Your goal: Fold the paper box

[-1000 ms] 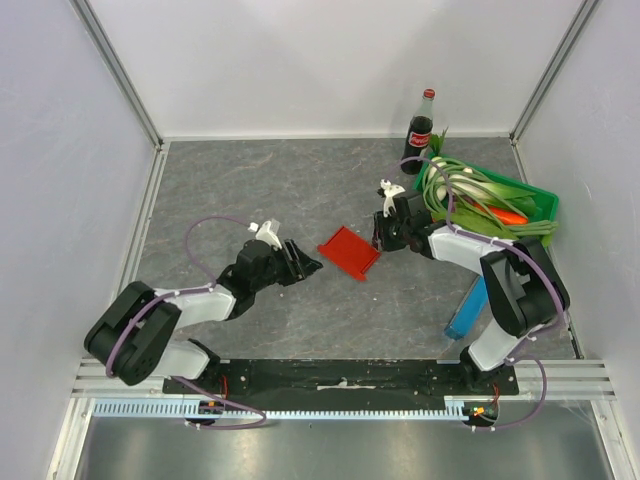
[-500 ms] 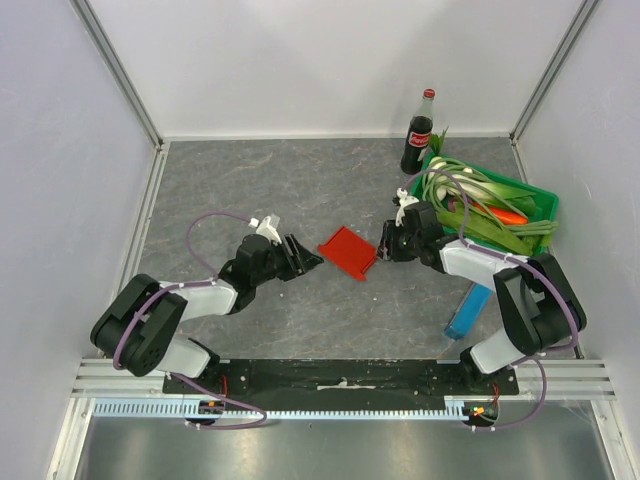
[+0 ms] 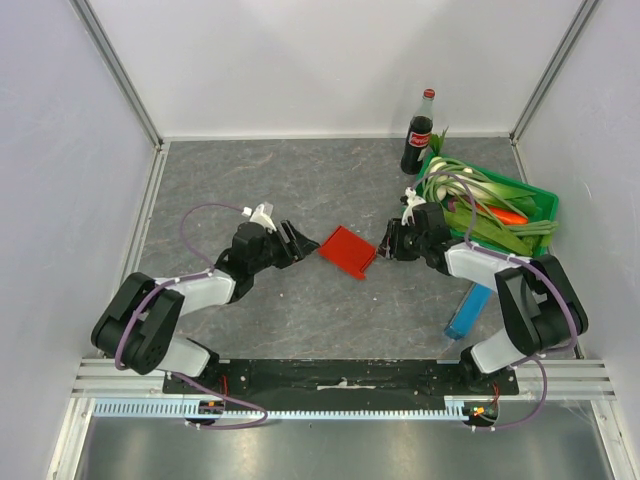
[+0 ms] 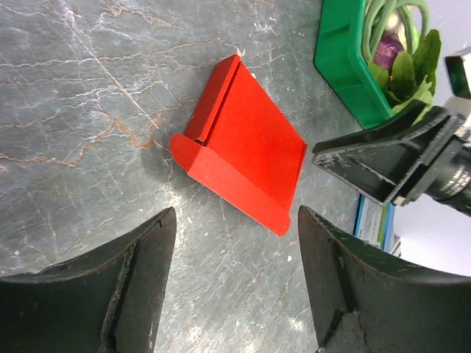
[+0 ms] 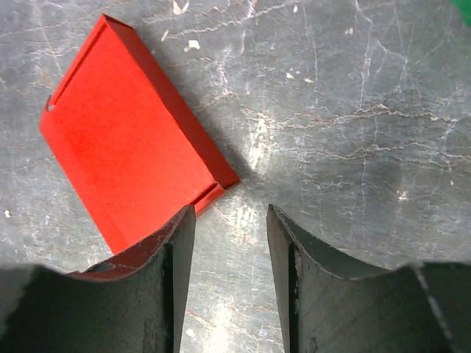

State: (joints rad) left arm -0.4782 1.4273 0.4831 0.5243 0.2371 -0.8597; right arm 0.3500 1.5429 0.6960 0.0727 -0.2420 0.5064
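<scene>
The red paper box [image 3: 347, 251] lies folded flat as a small pack on the grey table, between both arms. It shows in the left wrist view [image 4: 246, 151] and in the right wrist view [image 5: 129, 140]. My left gripper [image 3: 305, 243] is open and empty, just left of the box, apart from it. My right gripper [image 3: 384, 243] is open and empty, just right of the box; its left finger [image 5: 158, 279] overlaps the box's near corner in the right wrist view. Nothing is held.
A green crate [image 3: 520, 205] of leeks and vegetables stands at the right, with a cola bottle [image 3: 418, 135] behind it. A blue oblong box [image 3: 467, 310] lies near the right arm's base. White walls enclose the table.
The left gripper has moved slightly up and back along the table, still left of the box. The right gripper has shifted a little right and down. The box has not moved.
</scene>
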